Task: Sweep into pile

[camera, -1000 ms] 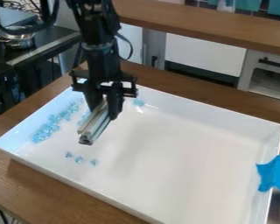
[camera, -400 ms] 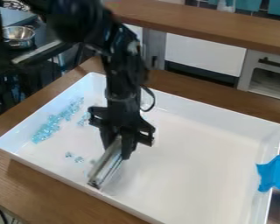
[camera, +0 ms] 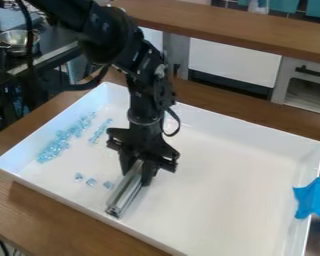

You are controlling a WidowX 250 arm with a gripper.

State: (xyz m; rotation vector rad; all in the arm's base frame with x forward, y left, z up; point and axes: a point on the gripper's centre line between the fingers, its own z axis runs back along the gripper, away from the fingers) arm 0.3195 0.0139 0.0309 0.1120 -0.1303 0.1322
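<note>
Within the white rectangular tray [camera: 236, 180], cropped below, the black two-finger pincer [camera: 139, 174] grasps a long silvery bar [camera: 124, 194], upper end hidden; clustered pale-blue translucent pieces [camera: 54, 148] blur together.

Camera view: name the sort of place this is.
Probably a robot lab's mock kitchen: a robot arm over a white tray, a metal pot, and an oven-like cabinet behind.

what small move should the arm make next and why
Probably a short sweep of the metal bar toward the picture's upper left: the claw holds it just right of three loose blue bits, and the larger blue cluster lies beyond them, up and to the left.
</note>
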